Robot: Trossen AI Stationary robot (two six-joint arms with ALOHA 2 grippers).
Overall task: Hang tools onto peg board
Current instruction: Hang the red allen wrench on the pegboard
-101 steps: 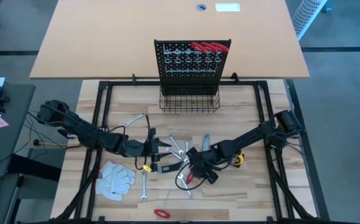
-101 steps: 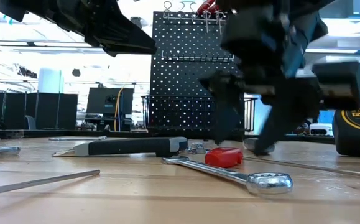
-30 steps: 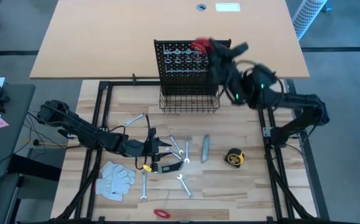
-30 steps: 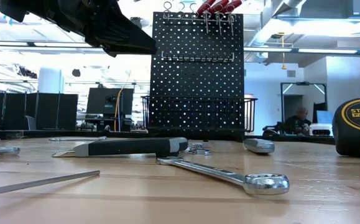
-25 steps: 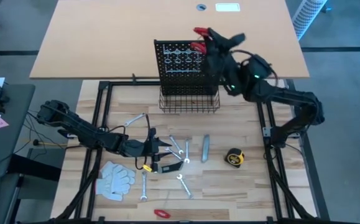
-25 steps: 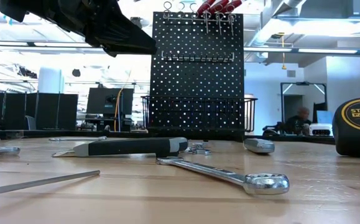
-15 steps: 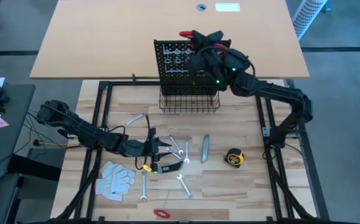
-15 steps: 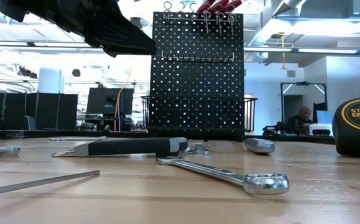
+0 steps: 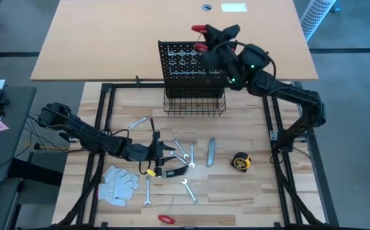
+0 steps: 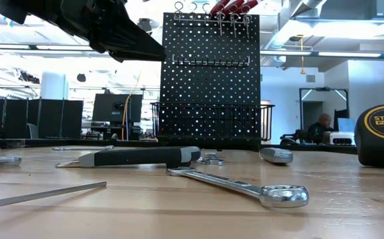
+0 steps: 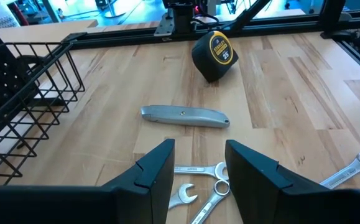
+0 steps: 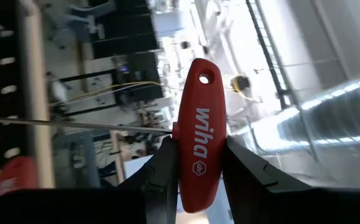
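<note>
Right gripper [image 9: 205, 32], above the peg board's [image 9: 194, 67] top edge, pinches a red T-handle tool [image 12: 195, 140]: light, rigid, best held mid-handle; left gripper [image 11: 198, 168] spread over bench wrenches [image 11: 195, 183].

Robotics lab in an open-plan office or workshop hall. Evidence: wooden table [image 9: 255, 191] in a black metal frame, dark monitors [image 10: 52, 118] in rows behind, exposed ceiling ducts [image 12: 329, 124], a seated person [image 10: 320, 127] at a distant desk.
</note>
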